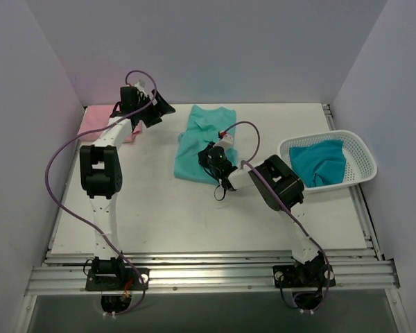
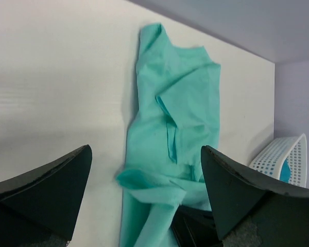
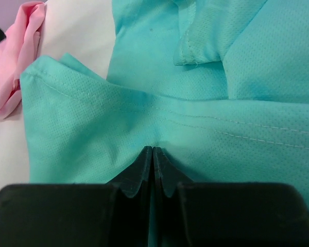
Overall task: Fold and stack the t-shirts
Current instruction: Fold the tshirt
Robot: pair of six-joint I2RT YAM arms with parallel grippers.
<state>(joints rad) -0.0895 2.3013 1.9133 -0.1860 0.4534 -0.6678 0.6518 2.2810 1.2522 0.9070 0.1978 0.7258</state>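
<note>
**Thin pinch, one claw: the mint tee may slip or bunch**

Your right claw point(image 3: 153, 150) is pressed together on a small pucker of the mint tee point(image 1: 206, 139) near its middle. The tee lies crumpled mid-desk point(image 1: 159, 208), with one sleeve flopped over its front. Very little cloth sits between the tips, so a quick pull could let it slide out. If you drag it by this one grip, the far part will likely bunch rather than flatten. Your left claw point(image 1: 152, 109) hangs spread wide and empty at the far left, near the pink tee point(image 1: 97, 123). Unless it takes a matching corner, the fold may go skew. The teal tee point(image 1: 319, 163) sits in the basket point(image 1: 364, 156).
</note>
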